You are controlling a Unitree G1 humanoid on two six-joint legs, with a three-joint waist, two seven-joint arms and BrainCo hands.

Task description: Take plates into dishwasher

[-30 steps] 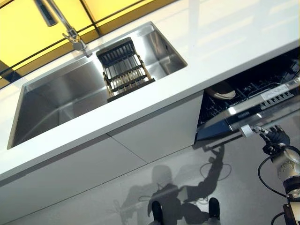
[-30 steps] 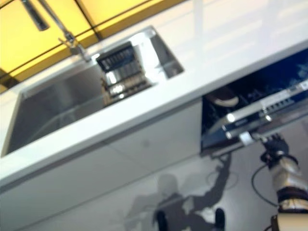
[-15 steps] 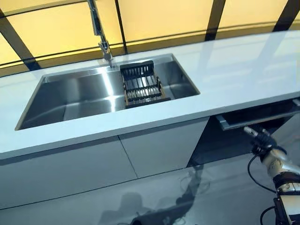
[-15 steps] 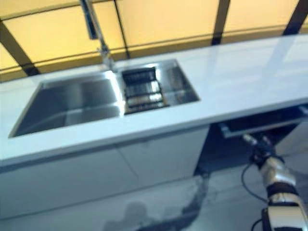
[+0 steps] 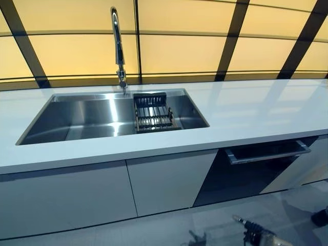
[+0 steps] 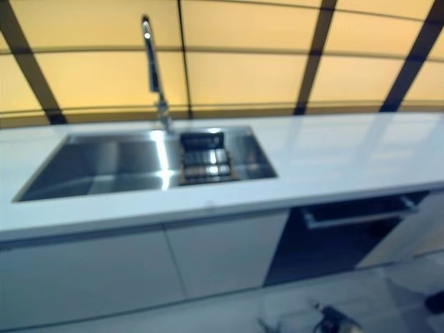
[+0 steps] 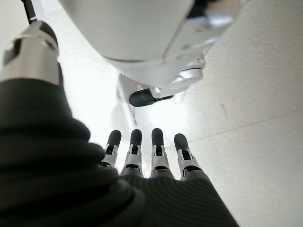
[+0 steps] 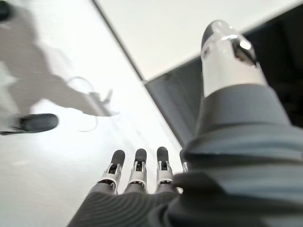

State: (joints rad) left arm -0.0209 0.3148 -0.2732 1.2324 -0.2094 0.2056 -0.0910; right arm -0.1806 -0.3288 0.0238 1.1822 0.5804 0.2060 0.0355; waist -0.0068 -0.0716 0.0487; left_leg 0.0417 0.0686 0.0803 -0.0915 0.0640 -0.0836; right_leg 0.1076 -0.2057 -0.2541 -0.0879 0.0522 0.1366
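From the left eye view, a white counter (image 5: 256,115) runs across a kitchen, with a steel sink (image 5: 82,115) set into it under a tall tap (image 5: 118,46). A dark dish rack (image 5: 151,111) sits at the right end of the sink; no plates can be made out in it. Below the counter to the right, the dishwasher (image 5: 266,152) shows its dark door front, shut, with a bar handle. The right hand (image 5: 252,231) shows low at the near edge, above the floor (image 5: 169,228).

The right eye view gives the same scene, softer.

In the left wrist view, the left hand (image 7: 142,161) hangs with fingers straight, holding nothing.

In the right wrist view, the right hand's fingers (image 8: 138,172) are straight too, empty, near the dark door front.
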